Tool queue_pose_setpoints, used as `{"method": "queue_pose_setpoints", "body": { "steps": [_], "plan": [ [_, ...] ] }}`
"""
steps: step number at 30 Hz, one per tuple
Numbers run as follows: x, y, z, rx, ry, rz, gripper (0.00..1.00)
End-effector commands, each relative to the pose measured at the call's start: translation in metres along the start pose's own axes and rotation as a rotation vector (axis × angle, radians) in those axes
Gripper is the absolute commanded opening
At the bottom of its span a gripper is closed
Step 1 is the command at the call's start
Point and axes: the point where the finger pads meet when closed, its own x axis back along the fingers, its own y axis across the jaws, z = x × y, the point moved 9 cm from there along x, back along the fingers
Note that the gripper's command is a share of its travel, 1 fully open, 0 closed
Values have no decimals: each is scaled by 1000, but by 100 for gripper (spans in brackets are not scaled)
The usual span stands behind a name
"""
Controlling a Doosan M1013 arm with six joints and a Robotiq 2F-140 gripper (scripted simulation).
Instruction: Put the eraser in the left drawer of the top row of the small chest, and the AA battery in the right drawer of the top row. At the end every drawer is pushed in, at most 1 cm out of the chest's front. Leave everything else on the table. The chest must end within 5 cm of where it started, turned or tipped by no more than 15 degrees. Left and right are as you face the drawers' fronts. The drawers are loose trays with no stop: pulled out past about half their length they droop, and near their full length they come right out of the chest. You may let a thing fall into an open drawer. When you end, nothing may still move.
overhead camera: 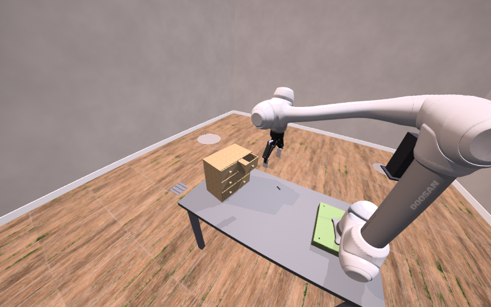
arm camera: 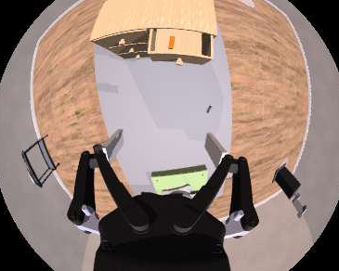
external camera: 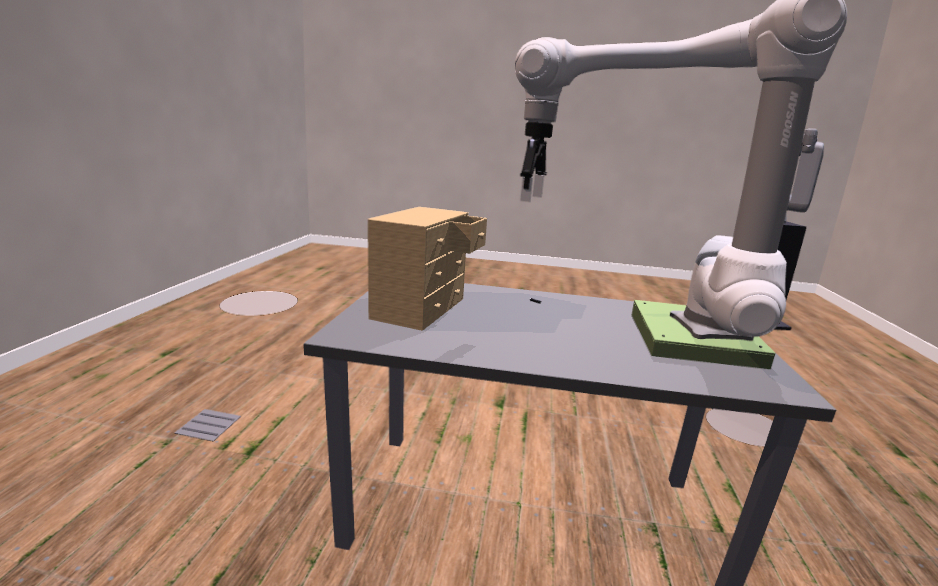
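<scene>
The small wooden chest [overhead camera: 227, 171] stands at the far left end of the table; it also shows in the exterior view [external camera: 416, 265] and the wrist view [arm camera: 152, 19]. Its top-row right drawer [overhead camera: 248, 159] [external camera: 474, 227] [arm camera: 176, 45] is pulled partly out. A small orange object [arm camera: 172, 41] lies inside it. The other drawers look pushed in. A small dark object [overhead camera: 278, 187] [external camera: 535, 299] [arm camera: 207, 108] lies on the table in front of the chest. My gripper [overhead camera: 271, 160] [external camera: 531, 190] [arm camera: 163, 137] is open and empty. It points down, high above the table, in front of the open drawer.
The arm's green base plate [overhead camera: 327, 228] [external camera: 702, 334] sits at the table's right end. A black stand [overhead camera: 401, 156] is behind the arm, off the table. The chest is close to the table's left and far edges.
</scene>
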Motion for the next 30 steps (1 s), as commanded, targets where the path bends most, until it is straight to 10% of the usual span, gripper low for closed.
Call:
{"method": "queue_pose_setpoints", "body": {
  "steps": [1, 24, 30],
  "plan": [
    [0, 0, 1, 0, -8, 0, 100],
    [0, 2, -6, 0, -12, 0, 100],
    [-8, 25, -85, 0, -12, 0, 100]
  ]
}}
